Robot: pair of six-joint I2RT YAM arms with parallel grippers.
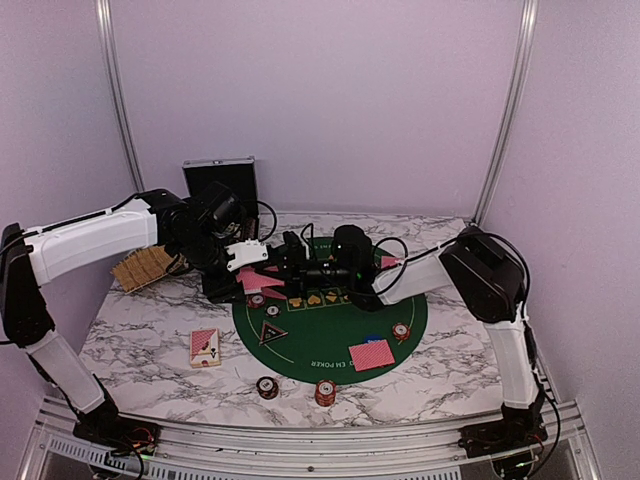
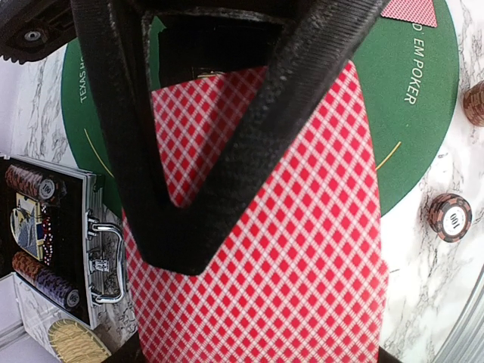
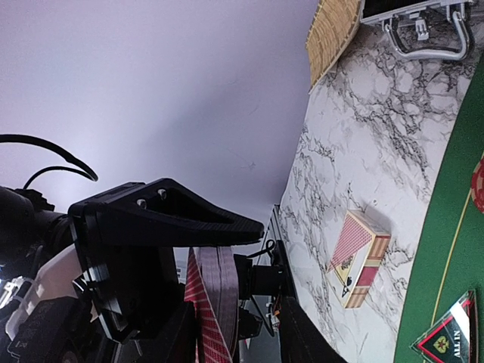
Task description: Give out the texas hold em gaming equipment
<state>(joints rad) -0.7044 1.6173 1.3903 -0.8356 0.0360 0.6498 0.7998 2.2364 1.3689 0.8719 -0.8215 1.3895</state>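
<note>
As the top view shows it, your left gripper (image 1: 250, 270) is pressed together on a red-backed deck (image 2: 302, 249), held above the green felt mat (image 1: 300, 345) at about 10 o'clock of its rim. One black finger (image 2: 257, 151) lies across the red-and-white diamond pattern. Your right gripper (image 1: 288, 270) meets the same deck from the 3 o'clock side. In its wrist view the cards stand on edge between the jaws, but I cannot tell if the pads press them.

For writing, the mat carries white letters: "TEXAS" at one edge and "EM POKER" at the other, each partly hidden. The triangular black button (image 3: 450, 342), on the felt at 8 o'clock, has letters that seem to be "ALL IN", seen upside down. A card pack (image 1: 204, 347) lies on the marble table (image 1: 450, 370) outside the mat at 8 o'clock; its print is too small to read.

Face-down cards (image 1: 371, 354) lie on the felt at 5 o'clock, a blue button (image 1: 372, 338) just beside them. One chip stack (image 1: 401, 331) sits at 4 o'clock. A second stack (image 1: 325, 392) stands on the marble at 6 o'clock and a third stack (image 1: 267, 387) at 7 o'clock. The silver case (image 2: 68, 219) lies open with chips inside.
</note>
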